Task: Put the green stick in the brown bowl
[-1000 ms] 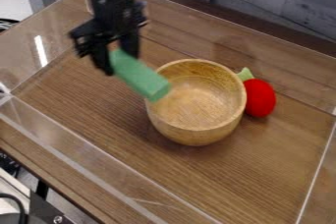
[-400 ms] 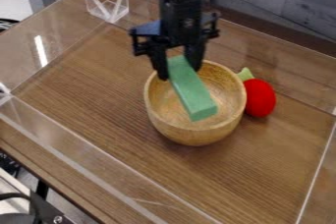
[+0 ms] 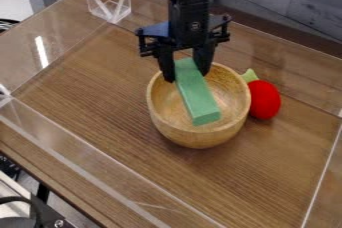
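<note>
The black gripper points straight down over the brown bowl, and its jaws are clenched on the upper end of the green stick. The stick is a flat, light-green rectangular block with plain matte faces. It hangs tilted, and its lower end reaches down inside the bowl, toward the right part of the bowl's inside. The bowl is round, made of light wood with thick walls. A red ball lies just beside the bowl, on its right side.
</note>
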Action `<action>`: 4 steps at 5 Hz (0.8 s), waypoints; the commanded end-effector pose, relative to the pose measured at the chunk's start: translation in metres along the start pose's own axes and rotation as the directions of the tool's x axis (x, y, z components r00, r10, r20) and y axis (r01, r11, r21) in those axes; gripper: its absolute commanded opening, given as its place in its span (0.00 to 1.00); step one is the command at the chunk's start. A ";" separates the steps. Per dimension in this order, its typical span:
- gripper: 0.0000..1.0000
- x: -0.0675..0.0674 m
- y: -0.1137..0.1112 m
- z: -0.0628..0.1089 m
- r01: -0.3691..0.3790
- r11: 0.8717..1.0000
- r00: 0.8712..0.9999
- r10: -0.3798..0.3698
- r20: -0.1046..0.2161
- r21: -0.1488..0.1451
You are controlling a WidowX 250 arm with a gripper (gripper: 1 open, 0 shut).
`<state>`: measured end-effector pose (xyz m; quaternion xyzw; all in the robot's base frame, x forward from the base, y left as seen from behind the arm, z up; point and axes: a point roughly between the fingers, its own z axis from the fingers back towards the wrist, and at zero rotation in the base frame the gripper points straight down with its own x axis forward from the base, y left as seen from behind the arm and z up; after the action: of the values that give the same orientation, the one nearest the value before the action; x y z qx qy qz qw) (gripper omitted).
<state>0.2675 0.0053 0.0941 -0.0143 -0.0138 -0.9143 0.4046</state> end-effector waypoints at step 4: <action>0.00 -0.008 0.008 0.005 0.160 0.987 0.987 -0.159 -0.034 0.028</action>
<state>0.2701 0.0055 0.0895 -0.0125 -0.0149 -0.9417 0.3358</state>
